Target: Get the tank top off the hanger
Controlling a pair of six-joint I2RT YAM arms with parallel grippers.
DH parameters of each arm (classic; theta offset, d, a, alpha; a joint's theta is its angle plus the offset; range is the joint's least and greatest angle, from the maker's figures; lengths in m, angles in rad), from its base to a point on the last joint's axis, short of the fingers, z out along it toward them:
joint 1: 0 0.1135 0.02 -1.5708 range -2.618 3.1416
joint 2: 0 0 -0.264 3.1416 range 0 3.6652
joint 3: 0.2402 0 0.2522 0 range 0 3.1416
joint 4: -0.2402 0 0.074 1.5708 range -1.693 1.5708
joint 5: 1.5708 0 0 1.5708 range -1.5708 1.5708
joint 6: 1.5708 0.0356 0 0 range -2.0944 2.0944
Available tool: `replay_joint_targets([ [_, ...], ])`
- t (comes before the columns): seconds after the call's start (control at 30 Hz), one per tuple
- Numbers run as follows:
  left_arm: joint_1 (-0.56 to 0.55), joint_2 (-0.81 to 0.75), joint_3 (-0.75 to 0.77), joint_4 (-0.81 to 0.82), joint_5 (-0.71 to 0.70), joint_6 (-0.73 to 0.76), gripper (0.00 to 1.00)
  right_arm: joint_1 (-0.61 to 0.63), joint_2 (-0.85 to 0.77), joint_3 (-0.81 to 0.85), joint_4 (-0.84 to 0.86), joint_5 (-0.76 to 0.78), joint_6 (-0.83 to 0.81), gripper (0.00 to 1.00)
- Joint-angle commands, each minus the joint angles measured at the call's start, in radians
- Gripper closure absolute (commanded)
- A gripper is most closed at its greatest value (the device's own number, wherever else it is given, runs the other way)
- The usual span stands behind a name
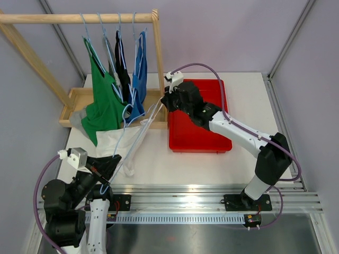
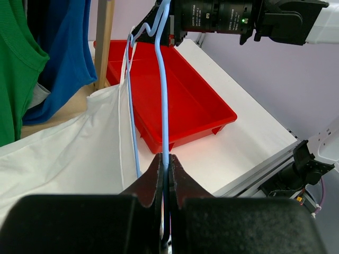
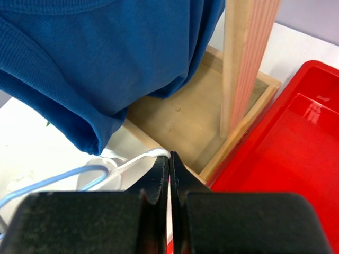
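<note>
A white tank top [image 1: 112, 142] lies crumpled on the table in front of the rack, still threaded on a light-blue wire hanger [image 2: 163, 95]. The hanger runs slantwise between both grippers. My left gripper [image 1: 108, 173] [image 2: 168, 159] is shut on the hanger's sloping shoulder wire. My right gripper [image 1: 165, 103] [image 3: 169, 157] sits at the rack's right post, shut on the tank top's white strap [image 3: 135, 161]. In the right wrist view a curved end of the hanger [image 3: 53, 180] shows at the lower left. The white fabric [image 2: 63, 153] spreads to the left of the hanger.
A wooden rack [image 1: 79, 18] holds green [image 1: 103, 106], black [image 1: 122, 69] and blue [image 1: 139, 79] tank tops on hangers above its wooden base [image 1: 77, 95]. A red tray [image 1: 198, 135] lies right of the rack post, under my right arm.
</note>
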State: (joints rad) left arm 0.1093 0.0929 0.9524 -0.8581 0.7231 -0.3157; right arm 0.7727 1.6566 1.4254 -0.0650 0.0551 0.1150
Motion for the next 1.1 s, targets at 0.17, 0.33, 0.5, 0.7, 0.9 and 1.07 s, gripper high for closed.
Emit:
replay_joint_targets([
  [0.17, -0.003, -0.058, -0.044, 0.207, -0.048, -0.089, 1.0, 0.005, -0.09, -0.134, 0.054, -0.044, 0.072, 1.0],
  [0.33, -0.002, -0.078, -0.084, 0.327, -0.063, -0.155, 1.0, 0.06, -0.185, -0.215, 0.042, 0.004, 0.08, 1.0],
  [0.5, -0.002, -0.119, -0.151, 0.448, -0.076, -0.218, 1.0, 0.151, -0.276, -0.241, 0.016, 0.043, 0.1, 1.0],
  [0.7, 0.003, -0.17, -0.234, 0.62, -0.119, -0.298, 1.0, 0.295, -0.337, -0.237, 0.001, 0.083, 0.117, 1.0],
  [0.9, 0.007, -0.234, -0.303, 0.771, -0.217, -0.338, 1.0, 0.44, -0.333, -0.2, -0.007, 0.141, 0.121, 1.0],
  [1.07, 0.024, -0.231, -0.354, 0.854, -0.26, -0.353, 1.0, 0.559, -0.331, -0.132, -0.053, 0.195, 0.106, 1.0],
])
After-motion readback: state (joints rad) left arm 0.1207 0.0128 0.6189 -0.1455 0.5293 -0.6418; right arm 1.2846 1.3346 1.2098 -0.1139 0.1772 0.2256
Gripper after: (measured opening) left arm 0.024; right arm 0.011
